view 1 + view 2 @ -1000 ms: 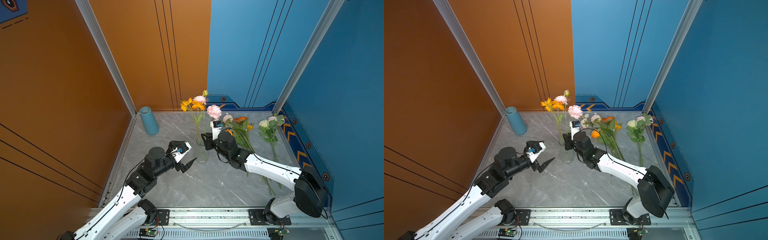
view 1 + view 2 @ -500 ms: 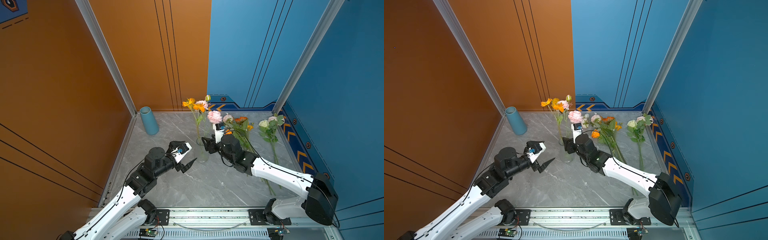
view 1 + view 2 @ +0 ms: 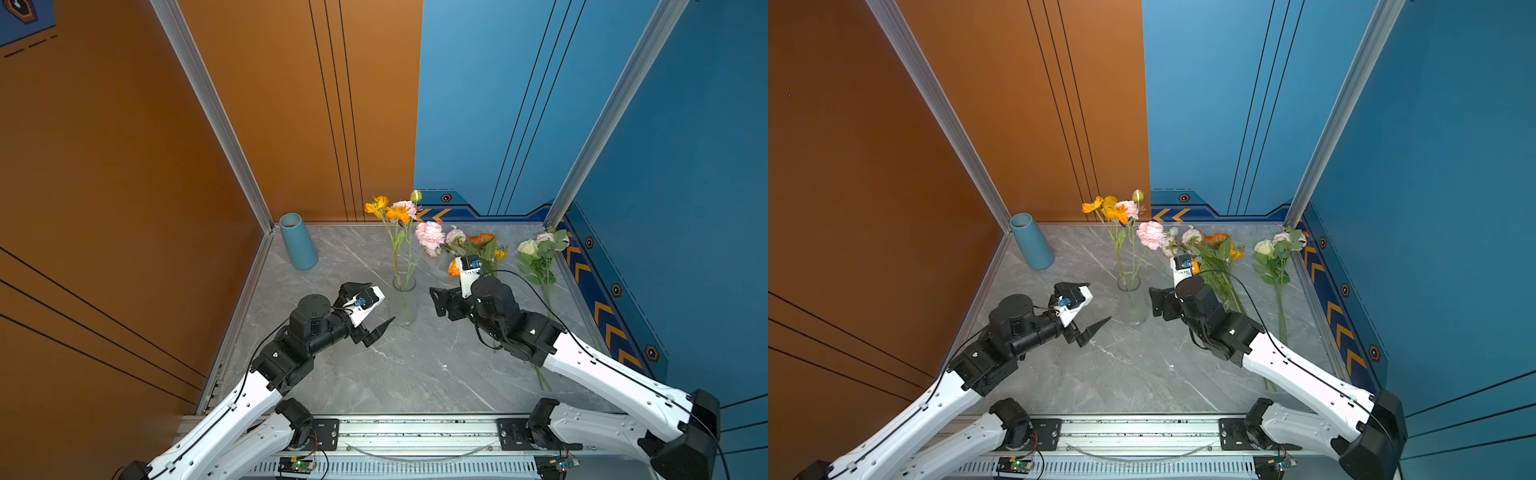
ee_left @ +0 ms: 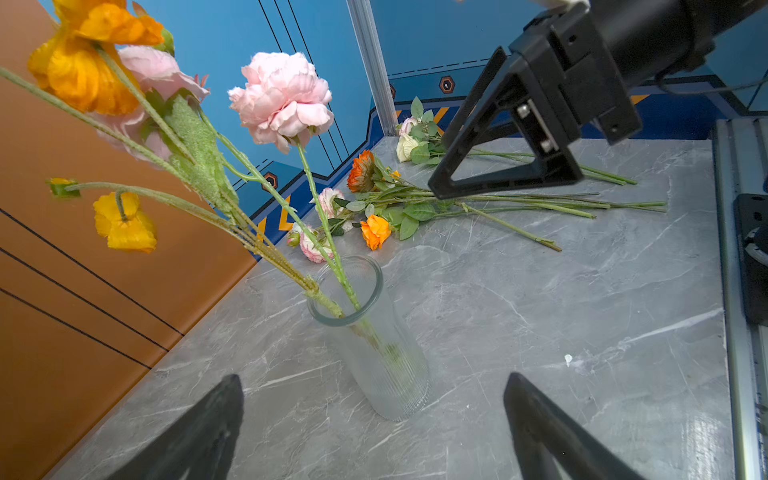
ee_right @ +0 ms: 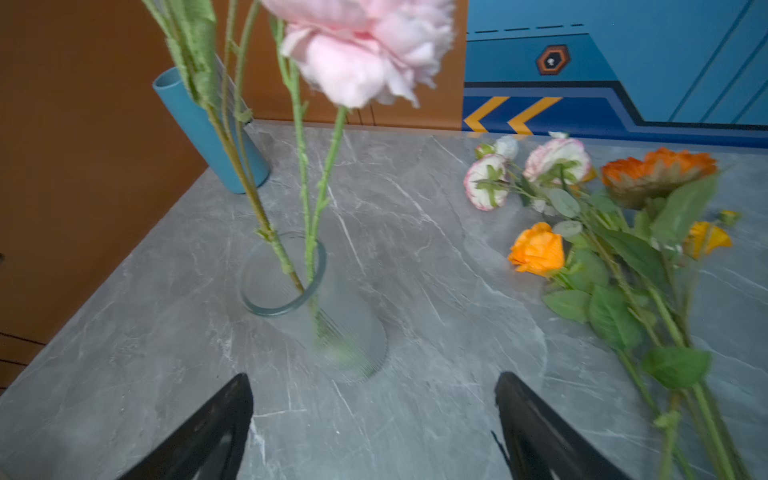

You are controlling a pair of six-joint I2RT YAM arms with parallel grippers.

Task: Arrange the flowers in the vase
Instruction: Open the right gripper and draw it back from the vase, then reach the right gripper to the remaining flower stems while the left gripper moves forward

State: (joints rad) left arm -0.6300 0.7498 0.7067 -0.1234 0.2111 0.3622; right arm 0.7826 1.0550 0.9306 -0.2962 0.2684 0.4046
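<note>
The left gripper (image 3: 374,307) hangs just left of the glass vase (image 3: 404,305) with its jaws spread wide and nothing between them. In the left wrist view the two black fingers (image 4: 208,424) frame the foot of the vase, and neither touches the glass as far as the pictures show. In both top views its lower fingertip points at the vase and ends just short of it. The right gripper (image 3: 438,302) stands just right of the vase, facing it. Its fingers (image 5: 216,419) are also well apart and hold nothing, with the vase in front of their tips. The vase stands upright near the middle of the table (image 3: 415,365). It holds some of the flowers (image 3: 399,212): thin stems with orange blooms (image 4: 83,62), a pale pink one behind them, and a big pink bloom (image 4: 282,99) leaning toward the right gripper. The other flowers lie flat on the table to the right: a mixed bunch (image 3: 478,245) partly under the right arm, and white roses (image 3: 536,249) near the right wall. A blue vase (image 3: 297,241) stands empty in the far left corner, well apart from both grippers.
</note>
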